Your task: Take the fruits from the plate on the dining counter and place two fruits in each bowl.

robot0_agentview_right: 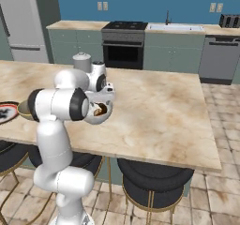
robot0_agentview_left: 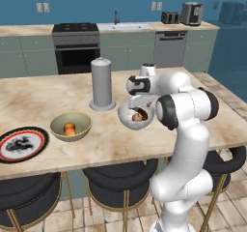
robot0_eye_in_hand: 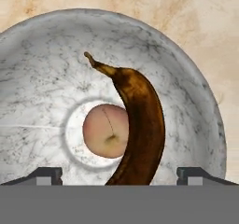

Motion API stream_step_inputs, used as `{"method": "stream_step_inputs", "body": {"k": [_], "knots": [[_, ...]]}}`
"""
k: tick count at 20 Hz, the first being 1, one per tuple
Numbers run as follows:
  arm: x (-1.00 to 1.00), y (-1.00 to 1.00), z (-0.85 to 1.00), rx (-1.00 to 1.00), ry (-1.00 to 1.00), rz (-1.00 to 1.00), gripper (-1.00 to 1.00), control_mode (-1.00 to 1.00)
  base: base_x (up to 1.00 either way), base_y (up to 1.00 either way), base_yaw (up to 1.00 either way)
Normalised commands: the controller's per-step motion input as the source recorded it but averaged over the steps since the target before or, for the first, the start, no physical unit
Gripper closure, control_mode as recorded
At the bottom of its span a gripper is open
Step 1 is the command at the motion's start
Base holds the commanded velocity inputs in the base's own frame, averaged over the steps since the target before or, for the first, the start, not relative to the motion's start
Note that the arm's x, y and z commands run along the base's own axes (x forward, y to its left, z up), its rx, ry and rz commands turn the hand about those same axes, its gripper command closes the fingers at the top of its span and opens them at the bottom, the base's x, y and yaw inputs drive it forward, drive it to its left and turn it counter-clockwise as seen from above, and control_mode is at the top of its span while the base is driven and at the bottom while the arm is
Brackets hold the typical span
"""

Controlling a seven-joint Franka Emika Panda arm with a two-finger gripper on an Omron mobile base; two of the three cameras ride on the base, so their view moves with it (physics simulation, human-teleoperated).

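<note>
Hand sits right above the white-grey bowl, looking straight down into it. Fingertips sit far apart at the 6 o'clock edge of the hand view, so jaws are wide; nothing gripped that I can see.

Bowl contents in the hand view: peach-pink fruit at bowl centre, dark brown fruit lying across it on the 3 o'clock side, long and curved like an overripe banana, stem tip pointing to 11 o'clock. The two touch.

Left base view: same white-grey bowl on the bench, under the hand, with fruit visible inside. Olive-yellow bowl is at about 9 o'clock from it, holding a yellow-orange fruit; can't tell whether a second fruit is in there. Plate is further toward 9 o'clock, near the bench's front edge, no fruit on it. Tall grey cylinder stands at 11 o'clock from the white-grey bowl, close by, not touching.

Right base view: arm covers only the left and upper edge of the white-grey bowl; plate shows at the 9 o'clock edge.
</note>
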Motion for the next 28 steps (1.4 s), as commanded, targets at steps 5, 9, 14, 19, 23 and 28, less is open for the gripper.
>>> {"method": "stream_step_inputs", "body": {"k": [5,9,14,19,23,28], "knots": [[-0.62,0.00,0.83,0.00,-0.01,0.00,-1.00,-1.00,0.00,0.00,0.00],[-1.00,0.00,0.51,0.00,-0.01,0.01,-1.00,-1.00,0.00,0.00,0.00],[-1.00,-0.01,0.08,0.00,-0.02,0.00,-1.00,-1.00,0.00,0.00,0.00],[-1.00,-0.19,0.00,0.00,0.00,0.00,-1.00,-1.00,0.00,0.00,0.00],[-0.99,-0.25,0.08,0.01,-0.01,0.00,-1.00,-1.00,0.00,0.00,0.00],[-0.98,-0.18,0.45,0.02,-0.01,0.00,-1.00,-1.00,0.00,0.00,0.00]]}}
